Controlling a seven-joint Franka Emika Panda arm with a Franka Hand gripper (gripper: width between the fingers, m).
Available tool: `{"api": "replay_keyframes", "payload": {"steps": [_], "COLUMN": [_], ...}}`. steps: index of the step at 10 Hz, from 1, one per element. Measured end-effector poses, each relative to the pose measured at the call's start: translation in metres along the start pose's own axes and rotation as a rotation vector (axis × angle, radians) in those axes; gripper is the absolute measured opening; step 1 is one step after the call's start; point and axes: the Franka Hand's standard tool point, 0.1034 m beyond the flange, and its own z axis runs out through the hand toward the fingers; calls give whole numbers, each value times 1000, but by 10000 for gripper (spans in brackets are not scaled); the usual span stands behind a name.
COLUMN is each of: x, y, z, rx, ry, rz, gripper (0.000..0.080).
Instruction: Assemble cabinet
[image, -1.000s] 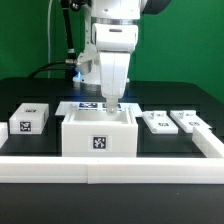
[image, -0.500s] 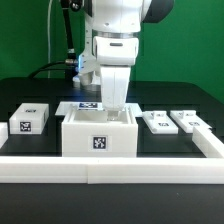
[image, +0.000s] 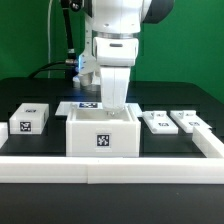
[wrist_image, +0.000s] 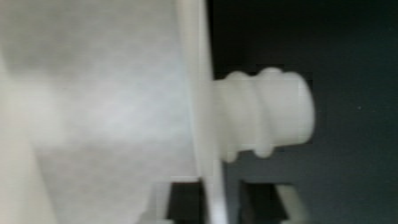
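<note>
The cabinet's white box (image: 103, 135) stands open-topped at the middle of the black table, with a marker tag on its front. My gripper (image: 117, 107) reaches down into it at its far wall. In the wrist view the thin white wall (wrist_image: 192, 100) runs between my fingertips (wrist_image: 173, 205), and a ribbed white knob (wrist_image: 267, 110) sticks out of one side of it. My gripper (wrist_image: 208, 205) is closing on this wall. Two flat knobbed door panels (image: 158, 122) (image: 189, 121) lie at the exterior view's right.
A small white tagged block (image: 29, 118) lies at the exterior view's left. The marker board (image: 85, 105) lies behind the box. A white rail (image: 110, 170) runs along the table's front, with a side rail (image: 212, 140) at the right.
My gripper has moved down a little, and the cabinet's box has slid a little to the right.
</note>
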Motion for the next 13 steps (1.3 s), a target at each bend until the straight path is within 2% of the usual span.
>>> {"api": "replay_keyframes", "payload": {"steps": [7,9,12,13], "x": [0,9,40,41], "y": [2,14,39,41], "z": [-1,-5,-5,-6], "rx": [-8,-25,-39,-44], "ry": [1,3,12,13], "rz": [0,-18,-1,9], "gripper": [38,38,38,38]}}
